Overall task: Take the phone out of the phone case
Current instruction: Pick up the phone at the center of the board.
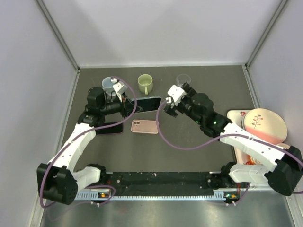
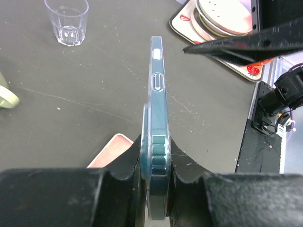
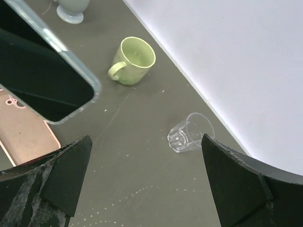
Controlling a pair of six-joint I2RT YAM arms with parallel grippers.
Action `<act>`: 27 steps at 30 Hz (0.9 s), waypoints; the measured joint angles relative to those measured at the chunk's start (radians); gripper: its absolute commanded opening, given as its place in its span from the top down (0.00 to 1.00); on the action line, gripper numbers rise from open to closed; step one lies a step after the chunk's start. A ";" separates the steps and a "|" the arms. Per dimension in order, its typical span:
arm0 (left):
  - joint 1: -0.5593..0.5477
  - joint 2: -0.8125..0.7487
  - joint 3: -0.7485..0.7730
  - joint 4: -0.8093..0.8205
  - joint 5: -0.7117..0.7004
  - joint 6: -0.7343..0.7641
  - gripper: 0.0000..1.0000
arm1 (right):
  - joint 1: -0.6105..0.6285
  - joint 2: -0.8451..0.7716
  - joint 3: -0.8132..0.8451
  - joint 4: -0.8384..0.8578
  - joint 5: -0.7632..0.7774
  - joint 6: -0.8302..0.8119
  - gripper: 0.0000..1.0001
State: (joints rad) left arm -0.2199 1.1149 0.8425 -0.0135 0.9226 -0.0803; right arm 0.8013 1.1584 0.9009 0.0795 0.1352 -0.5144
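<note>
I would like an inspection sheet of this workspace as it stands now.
Surface: dark table, speckled.
Job's things: cased phone, held on edge above the table.
Clutter: pink case, black phone, mug, glass, tray of plates.
Pincers: left pincer shut on the cased phone; right pincer open beside its far end.
Cables: purple cables loop from both arms.
Surroundings: white walls.

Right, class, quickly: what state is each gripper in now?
Left gripper: shut on the cased phone.
Right gripper: open, holding nothing.
</note>
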 measured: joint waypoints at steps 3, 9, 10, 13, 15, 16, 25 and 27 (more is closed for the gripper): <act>0.010 -0.013 -0.018 0.013 0.005 -0.001 1.00 | -0.058 -0.001 0.044 -0.056 -0.040 0.049 0.01; 0.018 -0.070 -0.045 0.014 0.030 0.001 1.00 | -0.200 0.000 0.203 -0.177 -0.181 0.183 0.02; 0.018 -0.079 -0.045 0.015 0.033 0.001 1.00 | -0.220 0.000 0.230 -0.185 -0.214 0.207 0.03; 0.018 -0.092 -0.044 0.018 0.035 0.010 1.00 | -0.241 -0.003 0.267 -0.208 -0.288 0.249 0.03; 0.018 -0.092 -0.038 0.003 0.035 0.036 1.00 | -0.241 -0.010 0.269 -0.233 -0.335 0.267 0.04; 0.018 -0.091 -0.029 -0.014 0.034 0.057 1.00 | -0.241 -0.011 0.269 -0.249 -0.360 0.274 0.04; 0.019 -0.092 0.053 -0.077 0.028 0.206 1.00 | -0.254 -0.060 0.270 -0.337 -0.513 0.296 0.01; 0.019 -0.091 0.053 -0.071 0.033 0.212 1.00 | -0.259 -0.071 0.271 -0.338 -0.540 0.295 0.01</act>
State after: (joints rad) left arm -0.2005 1.0237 0.8959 -0.0845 0.9554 0.1314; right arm 0.5423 1.0874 1.1717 -0.2588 -0.4046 -0.2192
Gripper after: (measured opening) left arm 0.205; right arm 0.987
